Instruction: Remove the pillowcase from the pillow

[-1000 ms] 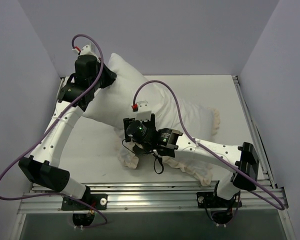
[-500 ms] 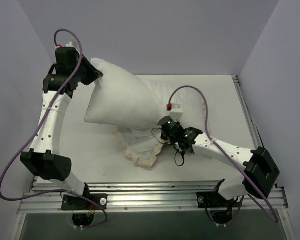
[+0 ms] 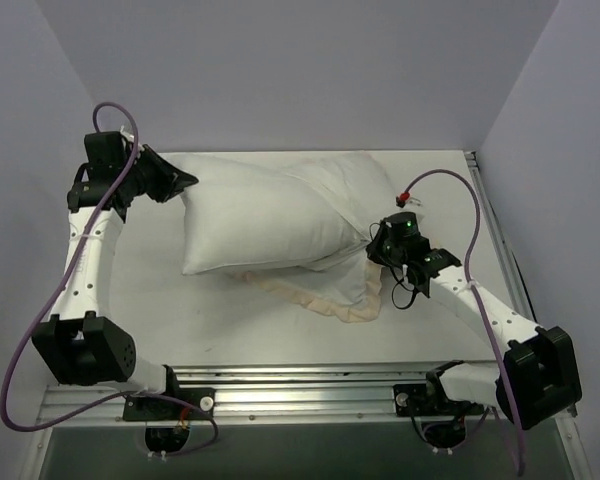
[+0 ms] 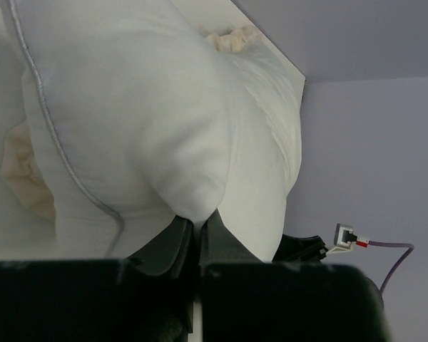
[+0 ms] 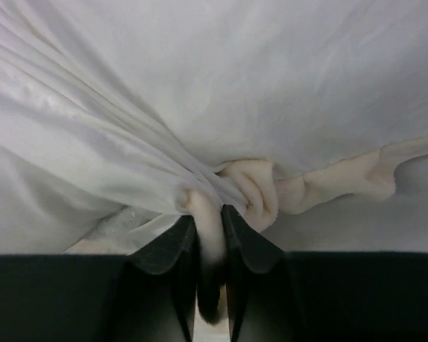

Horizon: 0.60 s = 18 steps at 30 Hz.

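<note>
Pillow (image 3: 250, 215) in L gripper (image 3: 188, 183), pillowcase (image 3: 315, 300) in R gripper (image 3: 372, 252).

From above, the scene is being lit evenly by soft, diffuse light, and only a faint shadow is being cast on the table (image 3: 180, 300) beneath the pillow (image 3: 250, 215). In the left wrist view, the left fingers (image 4: 167, 246) are being rendered dark and blurred. In the right wrist view, the pillowcase (image 5: 200, 85) is being shown bright, its folds softly shaded, while the right fingers (image 5: 164, 253) are being left out of focus.
</note>
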Available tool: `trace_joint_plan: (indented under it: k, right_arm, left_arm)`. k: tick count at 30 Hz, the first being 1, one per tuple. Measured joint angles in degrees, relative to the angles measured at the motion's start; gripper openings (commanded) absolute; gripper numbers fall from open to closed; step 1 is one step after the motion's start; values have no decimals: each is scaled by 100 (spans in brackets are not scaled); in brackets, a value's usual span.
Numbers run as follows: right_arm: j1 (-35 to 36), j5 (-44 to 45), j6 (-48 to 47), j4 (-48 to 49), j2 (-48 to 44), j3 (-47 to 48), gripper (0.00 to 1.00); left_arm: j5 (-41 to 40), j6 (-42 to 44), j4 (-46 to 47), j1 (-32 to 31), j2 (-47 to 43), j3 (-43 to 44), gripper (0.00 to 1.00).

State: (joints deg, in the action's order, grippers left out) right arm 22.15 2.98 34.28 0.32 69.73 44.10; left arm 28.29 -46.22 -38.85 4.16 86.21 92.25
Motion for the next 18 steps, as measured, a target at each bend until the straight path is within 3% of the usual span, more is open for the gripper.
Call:
trace_joint_plan:
  k: [4,7,8,11,14,18]
  right_arm:
    - [323,245,-286,-575,4,330,40]
    - [393,442,-514,-994,-155,619,56]
    - [396,470,-616,-1104,-247,728,61]
    - [415,402,-966,-1370,-570,1141,78]
    - [417,131,-1331,-1486,-756,1606,85]
    - [420,-352,-1729,-1471,-684,2039,89]
  left_arm:
    - [-166,46,476,-179,-1058,-1578,4]
    - [-398,326,494,-796,-2140,-2704,48]
    - [-398,426,422,-990,-2439,-2951,73]
    - [-354,708,-68,-1237,-3217,-3556,94]
    - [-533,1075,-872,-1237,-3574,-3563,94]
    - [-743,1554,-1497,-1237,-3252,-2568,94]
